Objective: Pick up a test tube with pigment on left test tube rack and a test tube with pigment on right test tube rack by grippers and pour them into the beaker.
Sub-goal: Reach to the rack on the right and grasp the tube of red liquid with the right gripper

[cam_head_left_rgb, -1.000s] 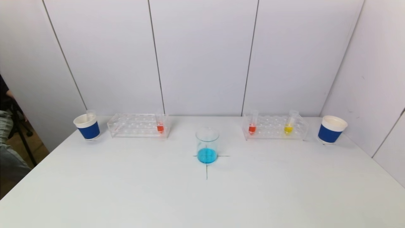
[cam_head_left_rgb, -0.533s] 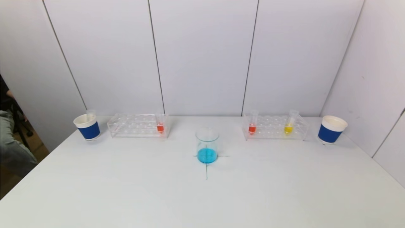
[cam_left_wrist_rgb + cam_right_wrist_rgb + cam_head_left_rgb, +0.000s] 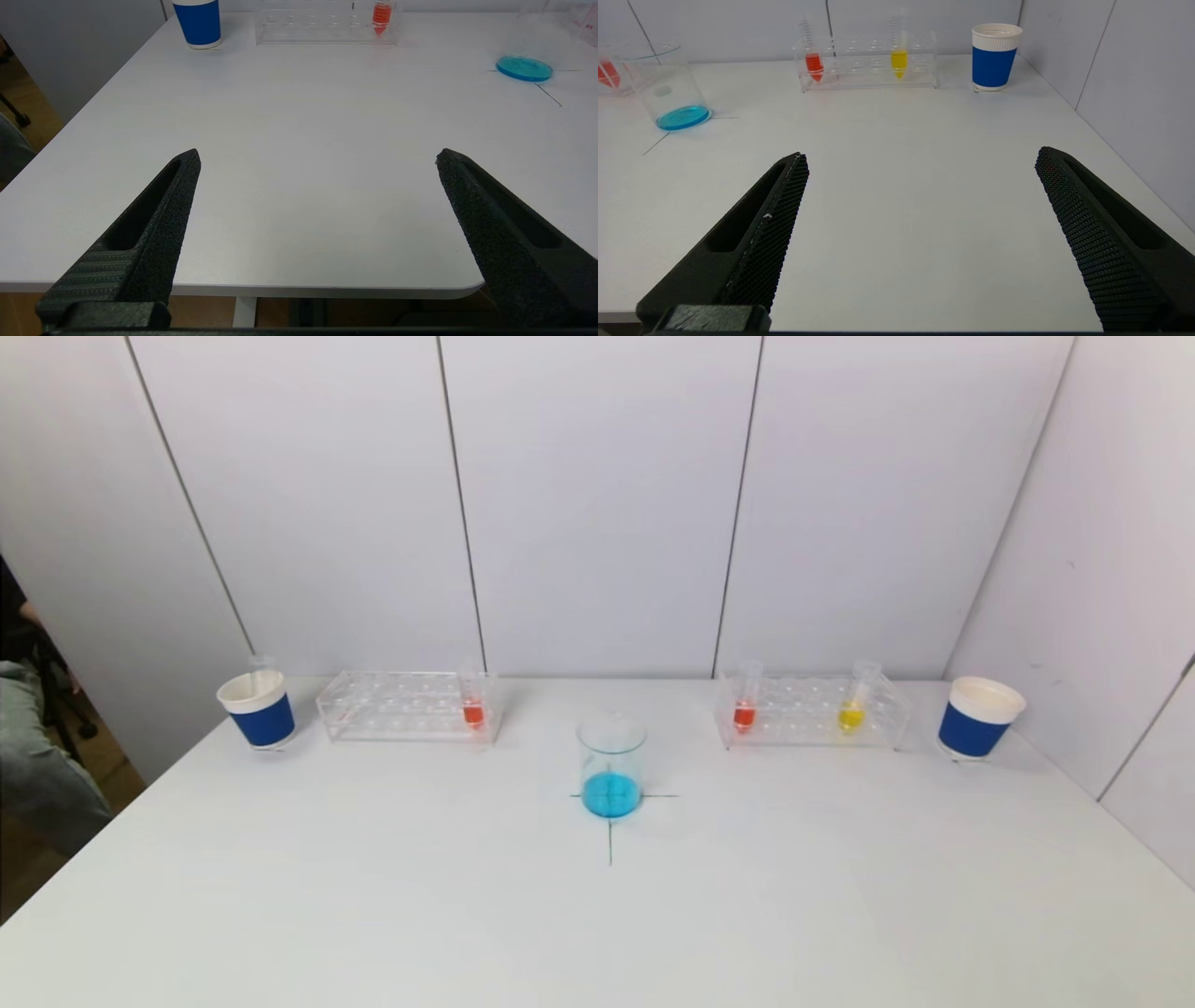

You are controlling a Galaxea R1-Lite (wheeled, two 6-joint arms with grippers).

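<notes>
On the white table [image 3: 597, 915] in the head view, a glass beaker [image 3: 611, 763] with blue liquid is standing on a drawn cross, the left test tube rack [image 3: 406, 706] is holding one orange-filled test tube [image 3: 473, 702], and the right test tube rack [image 3: 810, 710] is holding an orange tube [image 3: 745, 700] and a yellow tube [image 3: 853, 705]; a blue paper cup [image 3: 257, 709] is sitting beyond each rack, and neither arm is showing. Compared with a second ago, nothing on the table is differing except the clear tube in the left cup, which is sitting slightly further left; the seated person [image 3: 37, 775] at the left edge is shifting. From the left wrist view, the left gripper [image 3: 316, 156] is hovering spread wide above the table's near edge, well apart from its rack. From the right wrist view, the right gripper [image 3: 920, 156] is likewise gaping, empty. Graduation marks on the tubes are too small to read.
</notes>
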